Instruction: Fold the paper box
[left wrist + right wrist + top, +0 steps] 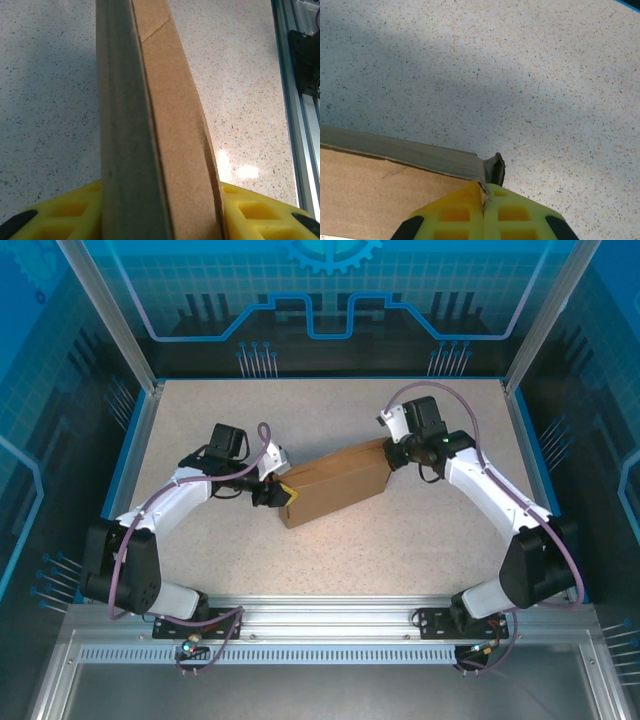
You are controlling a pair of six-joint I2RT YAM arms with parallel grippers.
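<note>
Brown paper box (335, 483) is lying in the middle of the table (420, 550) between both grippers; left gripper (271, 492), part-open, is clamping its left end, while right gripper (392, 452), fingers pressed together, is pinching its far right corner

Quick headcount: one paper box (335, 485), plain brown cardboard, just the one. Two arms, a left arm (170, 500) and a right arm (490, 490), so two tools too: left tool (272, 492) and right tool (392, 452). Two yellow fingers (65, 215) on each, four total. Two purple cables (432, 385), one per arm. One speckled table (400, 540).
</note>
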